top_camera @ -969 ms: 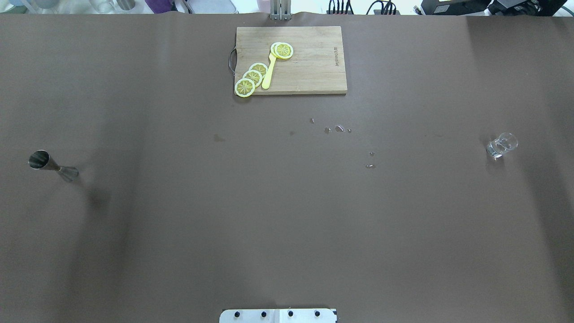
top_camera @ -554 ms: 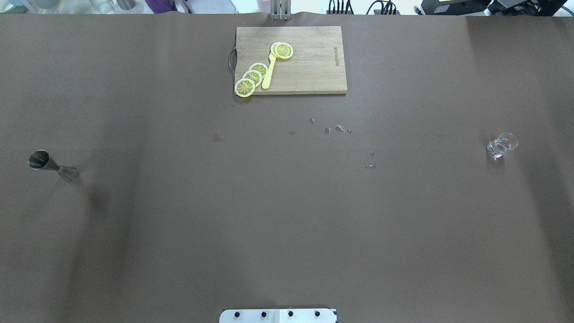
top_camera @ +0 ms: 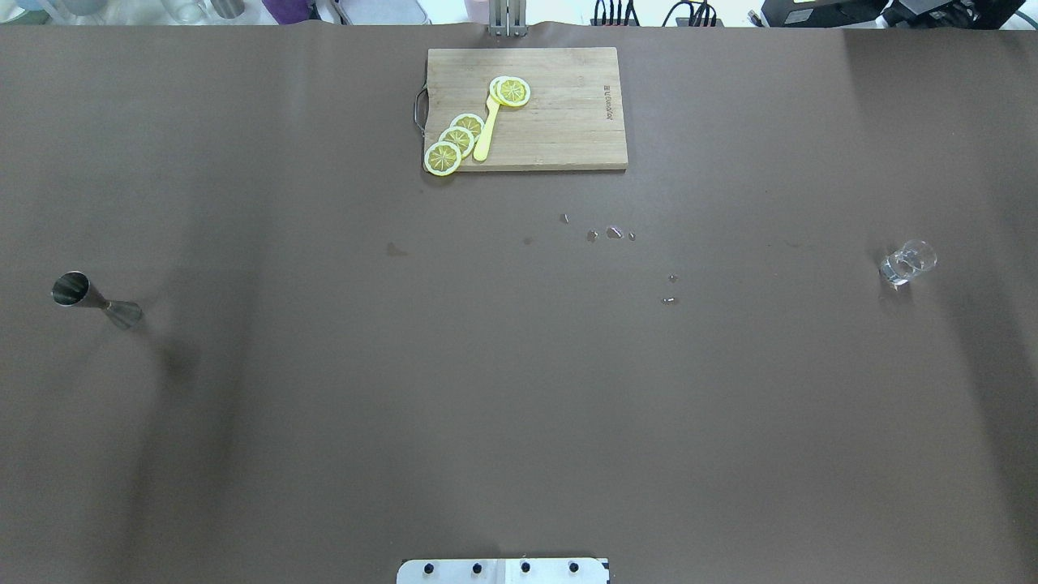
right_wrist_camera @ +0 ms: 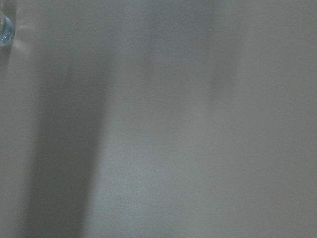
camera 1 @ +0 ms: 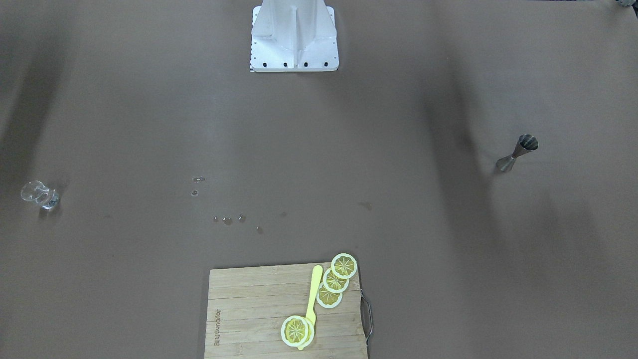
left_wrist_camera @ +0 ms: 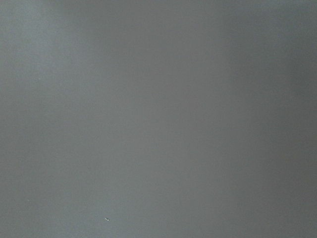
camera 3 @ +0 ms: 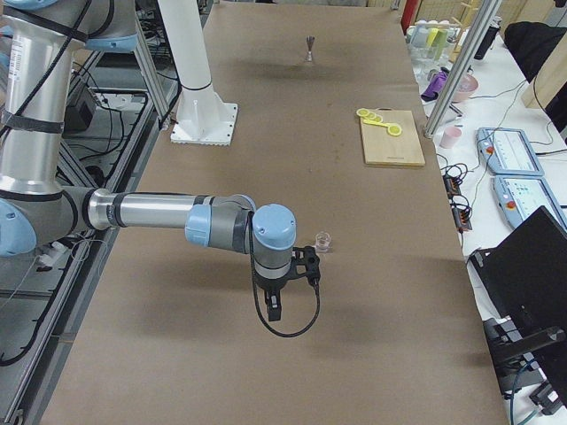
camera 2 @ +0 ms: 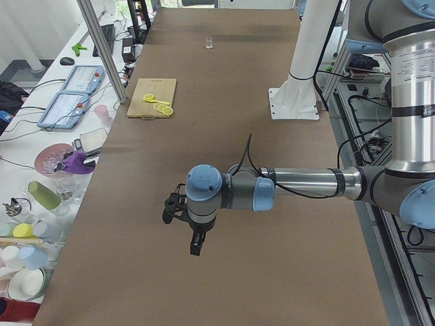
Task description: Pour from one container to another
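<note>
The steel jigger [top_camera: 96, 301] stands upright on the brown table at its far left, also in the front-facing view [camera 1: 517, 152] and small at the far end of the right side view [camera 3: 309, 47]. The clear glass [top_camera: 907, 263] stands at the far right [camera 1: 39, 195], and its edge shows in the right wrist view's top left corner [right_wrist_camera: 4, 29]. My left gripper [camera 2: 171, 208] hangs above the table and appears only in the left side view. My right gripper [camera 3: 308, 266] hovers high above the table. I cannot tell whether either is open or shut.
A wooden cutting board [top_camera: 568, 122] with lemon slices [top_camera: 456, 139] and a yellow utensil [top_camera: 486, 134] lies at the far middle. Small water drops [top_camera: 614, 234] dot the table right of centre. The robot's white base [camera 1: 294, 37] stands at the near edge.
</note>
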Robot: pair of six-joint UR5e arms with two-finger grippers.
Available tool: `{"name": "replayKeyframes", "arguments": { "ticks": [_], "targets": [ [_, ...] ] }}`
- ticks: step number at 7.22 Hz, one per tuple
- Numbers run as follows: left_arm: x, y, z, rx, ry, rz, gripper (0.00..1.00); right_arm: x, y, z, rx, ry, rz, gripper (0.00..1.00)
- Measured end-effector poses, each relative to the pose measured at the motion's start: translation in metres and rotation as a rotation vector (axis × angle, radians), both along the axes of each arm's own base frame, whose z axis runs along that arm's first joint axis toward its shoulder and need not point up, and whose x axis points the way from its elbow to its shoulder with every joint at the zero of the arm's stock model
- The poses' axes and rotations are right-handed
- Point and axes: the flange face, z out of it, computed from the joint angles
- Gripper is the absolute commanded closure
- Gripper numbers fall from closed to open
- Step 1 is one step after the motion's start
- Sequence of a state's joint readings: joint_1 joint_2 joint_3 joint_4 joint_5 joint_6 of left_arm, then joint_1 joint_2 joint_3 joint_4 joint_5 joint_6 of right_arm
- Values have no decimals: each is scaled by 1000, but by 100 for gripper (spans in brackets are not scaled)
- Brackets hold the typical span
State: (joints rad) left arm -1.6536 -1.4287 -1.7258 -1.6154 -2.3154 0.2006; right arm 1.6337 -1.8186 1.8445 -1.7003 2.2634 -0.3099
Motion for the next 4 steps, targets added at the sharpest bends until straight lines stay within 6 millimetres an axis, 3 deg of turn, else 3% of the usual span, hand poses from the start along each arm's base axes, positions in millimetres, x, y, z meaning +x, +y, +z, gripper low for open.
{"name": "replayKeyframes", "arguments": {
  "ticks": [4],
  "targets": [
    [0,-1,-2,15,-2,-2,2,0,0,0,-1,-1,0,0]
  ]
}}
